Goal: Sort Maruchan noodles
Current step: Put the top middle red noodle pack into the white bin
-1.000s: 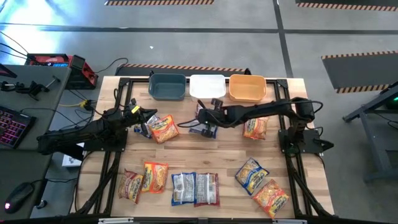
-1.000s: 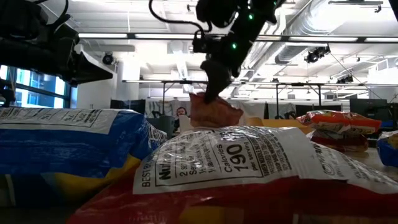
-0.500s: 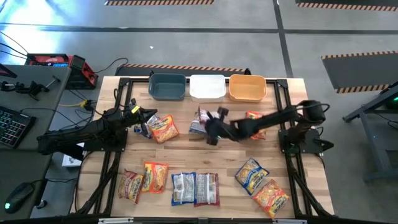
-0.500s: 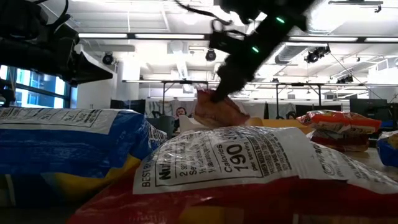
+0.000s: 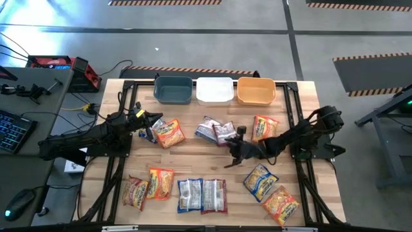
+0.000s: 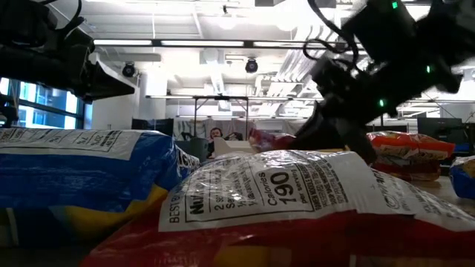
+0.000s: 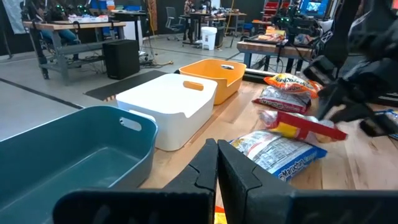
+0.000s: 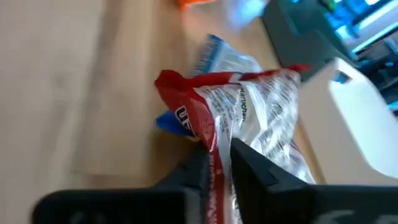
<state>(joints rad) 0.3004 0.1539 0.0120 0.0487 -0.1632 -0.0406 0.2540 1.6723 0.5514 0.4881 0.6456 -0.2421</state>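
Observation:
My right gripper [image 5: 233, 147] is at the table's middle, shut on a white-maroon noodle packet [image 5: 223, 133]. A white-blue packet [image 5: 206, 128] lies flat on the wood beside it. My left gripper [image 5: 152, 129] waits at the left with shut fingers [image 7: 216, 163], just beside an orange packet [image 5: 169, 133]; whether they touch does not show. More packets lie flat on the table: an orange one [image 5: 264, 127] at the right and several in a row along the near edge [image 5: 202, 195]. My right gripper pinches the white-maroon packet's red-edged end [image 8: 210, 138] between its two fingers [image 8: 250, 163], coming from the table's near right side and slanting downward. The packet [image 7: 303, 127] stretches away from the fingers, tilted, low over the white-blue packet [image 7: 273, 155].
A dark-blue bin [image 5: 174, 89], a white bin [image 5: 214, 90] and an orange bin [image 5: 256, 91] stand in a row at the far edge. In the low view, a blue packet [image 6: 74, 170] and a white-red packet [image 6: 282, 204] fill the foreground. Bare wood lies between the middle packets and the near row.
My right gripper has moved toward the table's near and right edges and gone lower, keeping hold of the white-maroon packet. The packet has come down and now sits right of the white-blue packet.

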